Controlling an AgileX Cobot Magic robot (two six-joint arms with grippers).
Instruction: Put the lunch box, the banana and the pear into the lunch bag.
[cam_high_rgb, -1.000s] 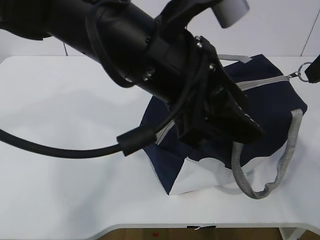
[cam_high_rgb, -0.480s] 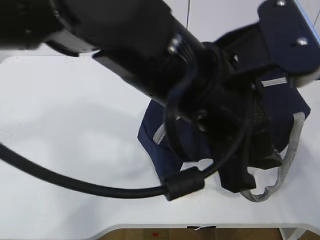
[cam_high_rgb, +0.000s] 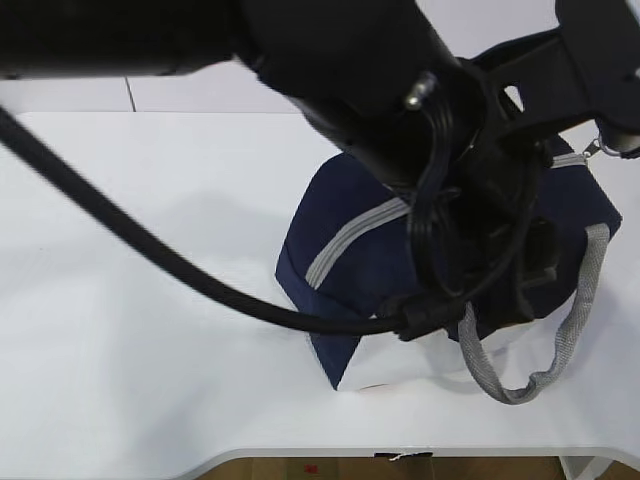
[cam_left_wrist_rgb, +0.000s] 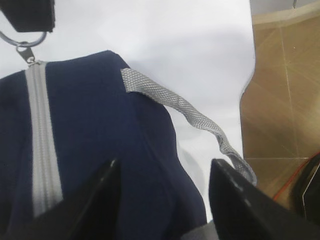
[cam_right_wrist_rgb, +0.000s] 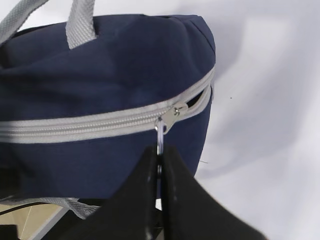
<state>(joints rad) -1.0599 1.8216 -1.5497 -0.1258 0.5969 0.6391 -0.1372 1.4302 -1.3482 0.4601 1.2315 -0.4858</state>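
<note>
The left pincer (cam_left_wrist_rgb: 162, 192) hangs spread just above the bag (cam_left_wrist_rgb: 100, 135), straddling its navy top beside the zipper (cam_left_wrist_rgb: 42, 140). The right pincer (cam_right_wrist_rgb: 160, 170), pressed together, pinches the ring pull (cam_right_wrist_rgb: 160, 134) at the bag's far end on the desk (cam_high_rgb: 150, 250).

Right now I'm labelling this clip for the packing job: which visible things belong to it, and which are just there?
Part of the job:
lunch bag
zipper ring pull, pinched by the right gripper
left gripper, open over the bag

Just there:
white table
black cable
wooden floor

Lunch box, banana, pear: not visible.
</note>
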